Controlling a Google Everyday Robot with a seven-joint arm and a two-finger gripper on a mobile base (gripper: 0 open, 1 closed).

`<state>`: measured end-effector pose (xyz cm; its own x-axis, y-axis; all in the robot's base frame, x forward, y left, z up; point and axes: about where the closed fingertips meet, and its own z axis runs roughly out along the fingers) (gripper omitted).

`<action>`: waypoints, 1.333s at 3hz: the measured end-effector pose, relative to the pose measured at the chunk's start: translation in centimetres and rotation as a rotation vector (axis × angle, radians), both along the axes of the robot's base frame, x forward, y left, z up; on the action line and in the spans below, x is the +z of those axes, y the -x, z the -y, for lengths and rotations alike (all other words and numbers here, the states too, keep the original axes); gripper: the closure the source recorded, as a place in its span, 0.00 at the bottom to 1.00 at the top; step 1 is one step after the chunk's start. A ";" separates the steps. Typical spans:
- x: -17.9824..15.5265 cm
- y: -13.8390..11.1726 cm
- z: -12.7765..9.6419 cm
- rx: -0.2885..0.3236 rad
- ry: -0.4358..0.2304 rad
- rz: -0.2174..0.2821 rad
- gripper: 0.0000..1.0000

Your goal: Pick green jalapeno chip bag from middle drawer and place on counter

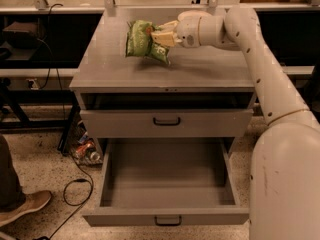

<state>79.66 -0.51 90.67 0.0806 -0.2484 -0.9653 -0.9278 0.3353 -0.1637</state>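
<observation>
The green jalapeno chip bag [144,40] is out of the middle drawer [170,181], which stands pulled open and bare at the bottom centre of the frame. The arm reaches in from the right, and its gripper [163,38] sits in the upper centre with its jaws opening at the bag's right edge. The bag hangs over the counter [210,69], left of the middle and towards the back, and seems to be just clear of the surface, with its shadow falling below it. By my reckoning the pick is done and the carry is nearly finished; what is left is to finish letting the bag go onto the grey top and pull the arm away
</observation>
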 end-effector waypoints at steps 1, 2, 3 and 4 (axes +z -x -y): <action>-0.3 -0.9 -0.3 -0.007 -0.039 -0.013 0.59; -0.4 -1.4 0.2 -0.020 -0.067 -0.021 0.35; -0.3 -1.7 1.1 -0.038 -0.083 -0.021 0.13; -0.1 -1.9 3.1 -0.073 -0.075 -0.019 0.00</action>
